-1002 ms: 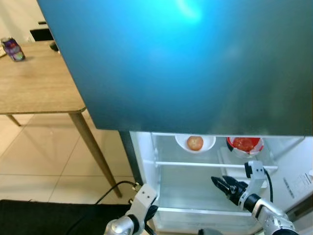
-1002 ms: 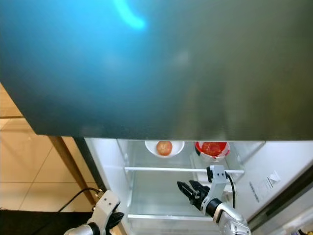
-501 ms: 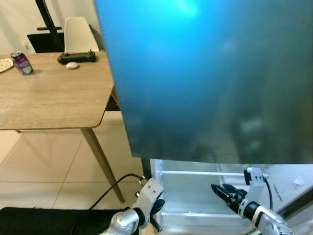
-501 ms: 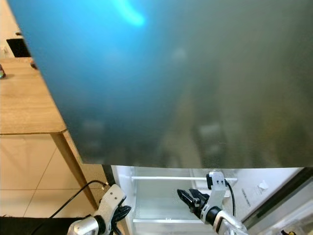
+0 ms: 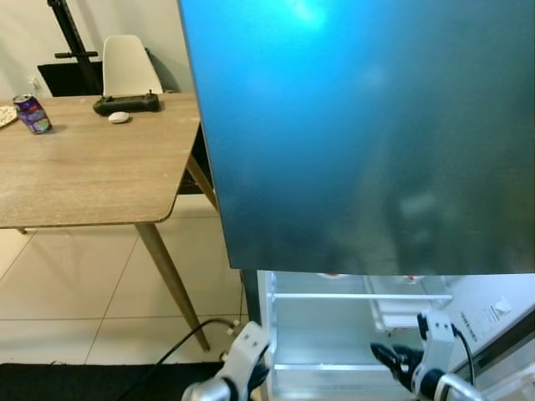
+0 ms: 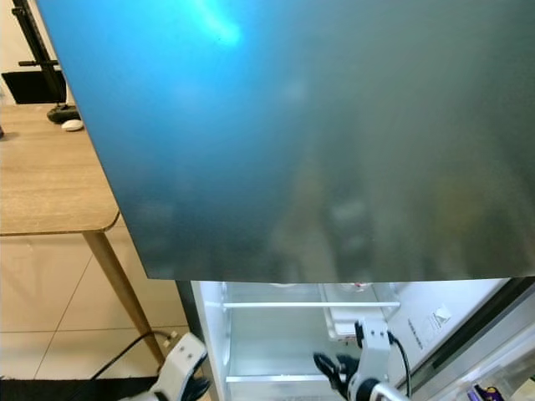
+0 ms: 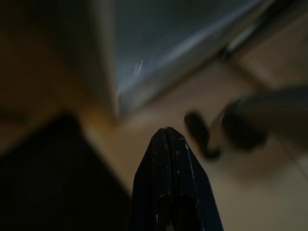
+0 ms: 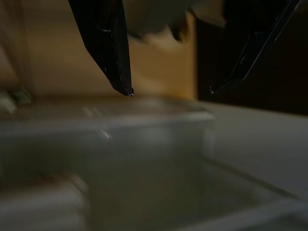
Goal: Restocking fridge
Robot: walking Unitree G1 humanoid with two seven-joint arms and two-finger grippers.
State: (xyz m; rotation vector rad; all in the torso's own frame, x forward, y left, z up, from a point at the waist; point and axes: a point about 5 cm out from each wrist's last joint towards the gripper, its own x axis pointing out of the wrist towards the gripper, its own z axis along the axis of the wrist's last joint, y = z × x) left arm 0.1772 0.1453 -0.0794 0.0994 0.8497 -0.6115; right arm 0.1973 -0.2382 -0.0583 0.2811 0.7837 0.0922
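A large blue-green fridge door (image 5: pixel 359 134) fills the upper part of the head views, and below its lower edge the white lit inside of the fridge (image 5: pixel 322 334) is open to view, with a glass shelf (image 5: pixel 334 296) running across it and a clear bin (image 5: pixel 401 305) at its right end. The right gripper (image 5: pixel 386 357) is low in front of that compartment, reaching toward the space under the shelf; in the right wrist view its 2 black fingers (image 8: pixel 107 43) stand well apart with nothing between them, over a blurred pale fridge floor. The left gripper (image 7: pixel 166 132) hangs low beside the fridge's left edge, its fingers pressed together and holding nothing, above tiled floor (image 5: pixel 75 284). A black cable (image 5: pixel 180 347) runs across the tiles toward the left arm. To the left stands a wooden table (image 5: pixel 84 171) carrying a purple can (image 5: pixel 32 113), a black controller (image 5: pixel 125 104) and a small white object (image 5: pixel 119 117), with a white chair (image 5: pixel 129 65) behind it
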